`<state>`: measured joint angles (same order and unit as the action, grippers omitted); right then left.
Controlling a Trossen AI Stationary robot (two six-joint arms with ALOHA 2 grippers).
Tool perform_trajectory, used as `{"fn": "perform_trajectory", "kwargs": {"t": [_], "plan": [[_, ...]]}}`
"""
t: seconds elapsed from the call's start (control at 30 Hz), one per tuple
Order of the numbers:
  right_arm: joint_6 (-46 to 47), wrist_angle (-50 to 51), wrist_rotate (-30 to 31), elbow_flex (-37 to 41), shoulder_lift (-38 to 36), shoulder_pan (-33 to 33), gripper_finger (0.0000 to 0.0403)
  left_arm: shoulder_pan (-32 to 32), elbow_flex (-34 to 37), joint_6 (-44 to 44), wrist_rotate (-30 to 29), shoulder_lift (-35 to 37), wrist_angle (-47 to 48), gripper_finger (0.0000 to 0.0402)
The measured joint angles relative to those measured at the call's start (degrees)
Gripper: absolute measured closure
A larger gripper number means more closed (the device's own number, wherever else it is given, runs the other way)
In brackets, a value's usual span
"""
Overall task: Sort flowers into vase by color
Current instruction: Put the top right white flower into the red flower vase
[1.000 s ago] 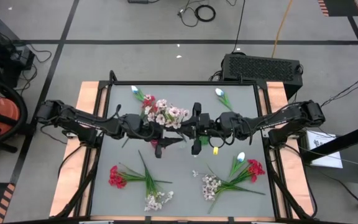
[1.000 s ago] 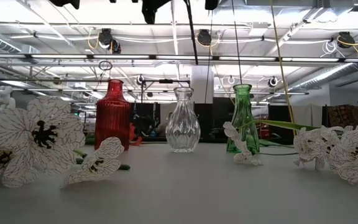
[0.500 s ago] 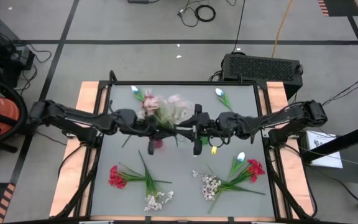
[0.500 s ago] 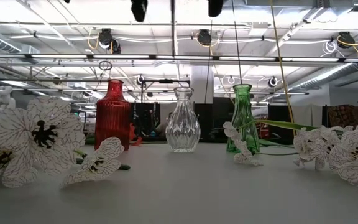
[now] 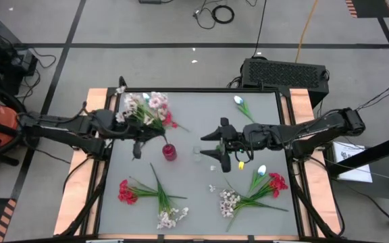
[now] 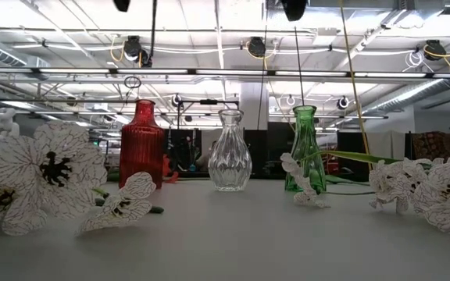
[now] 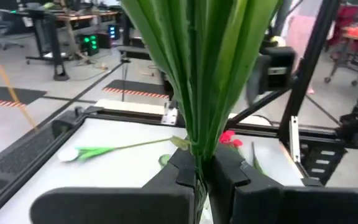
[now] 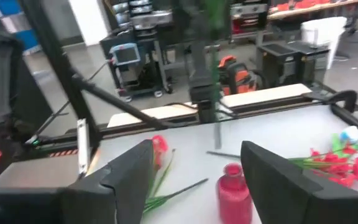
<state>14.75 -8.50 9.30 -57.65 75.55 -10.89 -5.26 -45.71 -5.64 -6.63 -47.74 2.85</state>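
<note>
Between the right pincer [image 5: 211,144] and the left pincer [image 5: 136,143] stand a red vase [image 5: 169,152] and a clear vase [image 5: 198,150]; a green vase [image 5: 237,160] sits just beneath the right arm. Bare desk [image 5: 194,196] lies nearer, flanked by flower piles [image 5: 248,192].

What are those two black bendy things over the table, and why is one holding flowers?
They are two robot arms, and their job is sorting fake flowers into vases. One picture looks straight down from above, one looks across the tabletop, and two come from little cameras on the arms' wrists. The left gripper has its jaws shut on a bunch of pinkish-white flowers, lifted above the table. The right gripper is over the middle with its jaws open, holding nothing. On the table stand a red vase, a clear vase and a green vase. More flowers lie around them: red ones, white buds and another pinkish-white bunch.
</note>
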Motion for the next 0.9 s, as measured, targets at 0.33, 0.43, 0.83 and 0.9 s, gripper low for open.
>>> {"fn": "perform_trajectory", "kwargs": {"t": [0.33, 0.43, 0.83, 0.9], "plan": [[-0.38, 0.06, -0.15, 0.0, -0.15, -1.95, 0.0188, 0.09, 7.15, -3.23, -5.7, 2.8, -2.38, 0.0382], [-0.38, -0.02, -0.13, 0.0, -0.15, -1.95, 0.019, 0.07, 9.06, -4.24, -5.99, 2.81, -5.79, 0.0382], [-0.42, -0.08, -0.04, 0.0, -0.15, -1.97, 0.019, 0.79, 13.83, -6.19, -11.57, 2.37, -6.14, 0.0382], [-0.42, -0.07, -0.04, 0.0, -0.15, -1.97, 0.019, 0.79, 14.13, -6.19, -11.63, 2.12, -6.37, 0.0382]]}}
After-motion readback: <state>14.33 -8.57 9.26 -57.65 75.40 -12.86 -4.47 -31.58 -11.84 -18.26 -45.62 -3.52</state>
